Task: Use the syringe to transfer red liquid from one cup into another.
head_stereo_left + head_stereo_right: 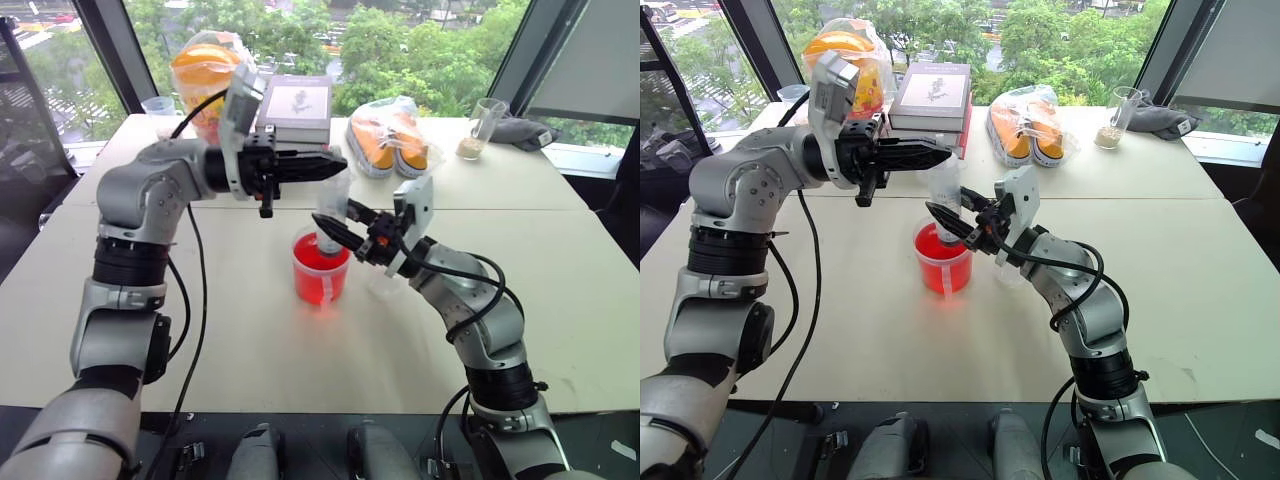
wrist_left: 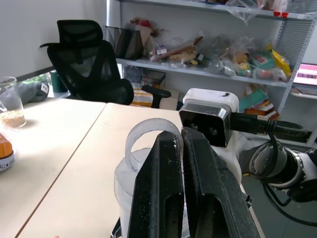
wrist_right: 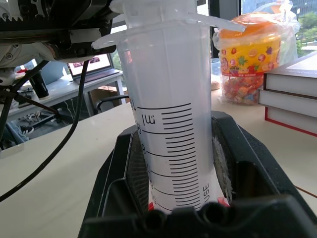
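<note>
The right claw (image 1: 335,232) clamps the syringe (image 1: 331,215) upright in the red cup (image 1: 320,268); the left claw (image 1: 335,165) pinches its plunger (image 2: 148,144). Drawing up is underway; the small cup (image 1: 385,283) awaits.

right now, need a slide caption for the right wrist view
Right gripper clamps the upright syringe barrel by its graduation marks, with stacked books behind.

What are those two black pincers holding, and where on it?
Both hold the syringe: right pincer clamps its marked barrel, left pincer pinches the plunger's top.
</note>
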{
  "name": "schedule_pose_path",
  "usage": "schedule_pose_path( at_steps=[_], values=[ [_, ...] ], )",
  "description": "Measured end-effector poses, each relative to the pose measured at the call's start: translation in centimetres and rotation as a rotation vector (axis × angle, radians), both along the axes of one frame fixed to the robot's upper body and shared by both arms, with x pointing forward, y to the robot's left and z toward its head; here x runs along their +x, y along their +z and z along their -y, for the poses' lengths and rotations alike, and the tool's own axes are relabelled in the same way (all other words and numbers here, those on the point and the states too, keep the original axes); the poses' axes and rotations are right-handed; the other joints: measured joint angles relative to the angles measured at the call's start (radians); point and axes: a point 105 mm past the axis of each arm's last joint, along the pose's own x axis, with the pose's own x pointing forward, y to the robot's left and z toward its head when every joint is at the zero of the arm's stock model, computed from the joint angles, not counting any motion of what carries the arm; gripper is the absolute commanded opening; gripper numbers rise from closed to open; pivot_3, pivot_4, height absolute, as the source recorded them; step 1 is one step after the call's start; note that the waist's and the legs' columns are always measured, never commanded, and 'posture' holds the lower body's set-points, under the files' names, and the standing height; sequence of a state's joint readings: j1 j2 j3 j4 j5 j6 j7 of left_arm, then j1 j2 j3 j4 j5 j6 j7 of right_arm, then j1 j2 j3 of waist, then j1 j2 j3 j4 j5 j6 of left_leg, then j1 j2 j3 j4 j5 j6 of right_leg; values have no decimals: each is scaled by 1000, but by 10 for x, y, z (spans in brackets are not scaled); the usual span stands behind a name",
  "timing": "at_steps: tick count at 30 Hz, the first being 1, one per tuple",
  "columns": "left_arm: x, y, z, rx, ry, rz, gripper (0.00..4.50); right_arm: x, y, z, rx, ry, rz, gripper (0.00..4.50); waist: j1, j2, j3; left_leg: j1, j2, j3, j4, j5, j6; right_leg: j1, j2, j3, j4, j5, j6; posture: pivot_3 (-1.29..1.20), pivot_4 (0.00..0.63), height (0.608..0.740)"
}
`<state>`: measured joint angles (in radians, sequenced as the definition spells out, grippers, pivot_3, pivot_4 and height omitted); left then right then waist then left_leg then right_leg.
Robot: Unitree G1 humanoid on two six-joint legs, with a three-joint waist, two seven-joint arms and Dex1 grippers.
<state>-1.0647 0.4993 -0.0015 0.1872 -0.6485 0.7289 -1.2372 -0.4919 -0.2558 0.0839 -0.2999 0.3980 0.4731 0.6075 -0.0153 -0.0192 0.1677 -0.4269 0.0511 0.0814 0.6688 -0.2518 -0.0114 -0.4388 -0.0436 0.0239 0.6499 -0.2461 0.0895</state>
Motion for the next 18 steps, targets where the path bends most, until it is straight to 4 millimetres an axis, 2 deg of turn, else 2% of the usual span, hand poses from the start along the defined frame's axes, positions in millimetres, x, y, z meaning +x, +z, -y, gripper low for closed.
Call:
schedule_pose_path(
  at_steps=[18],
  values=[
    [2,9,1,-10,-1,30,54,0,0,1,1,-4,-2,1426,0,0,0,0,0,0,0,0,0,0,0,0,0,0,0,0,150,740]
  ],
)
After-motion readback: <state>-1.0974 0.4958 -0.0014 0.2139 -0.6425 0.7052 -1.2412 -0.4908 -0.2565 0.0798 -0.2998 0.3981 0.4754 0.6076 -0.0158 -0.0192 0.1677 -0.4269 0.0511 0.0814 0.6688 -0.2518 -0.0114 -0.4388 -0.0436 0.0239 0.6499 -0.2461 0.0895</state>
